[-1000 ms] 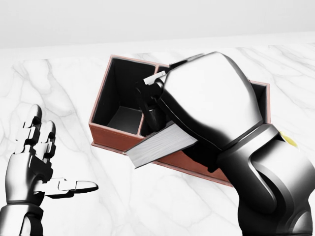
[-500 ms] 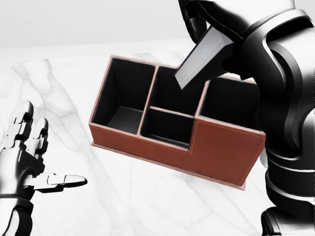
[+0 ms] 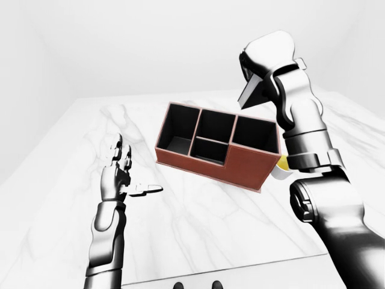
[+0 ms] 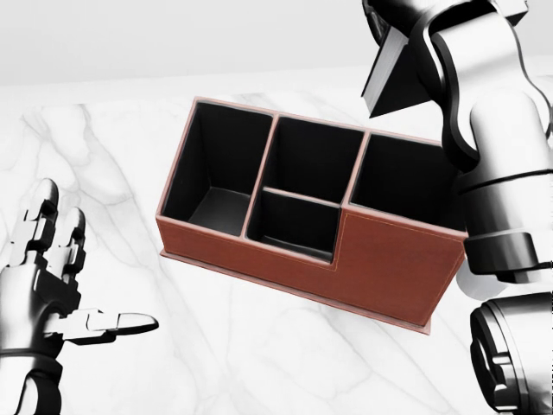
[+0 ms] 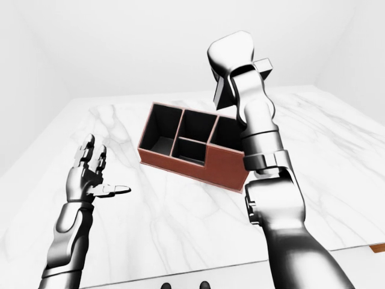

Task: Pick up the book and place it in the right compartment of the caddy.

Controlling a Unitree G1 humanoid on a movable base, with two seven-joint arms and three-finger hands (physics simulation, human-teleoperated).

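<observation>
Book's (image 3: 254, 95) up, gripped in the right hand (image 3: 264, 63) high above the caddy's (image 4: 380, 259) right compartment (image 4: 402, 177), higher and further right than half a second ago, drop-in not yet done, while the left hand (image 3: 120, 177) idles open over the marble table (image 3: 198, 223).

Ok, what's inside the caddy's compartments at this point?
Nothing visible: all four compartments of the caddy show dark, bare interiors. The book is held above the caddy in the right hand. The floor of the right compartment is partly hidden by its wall.
</observation>
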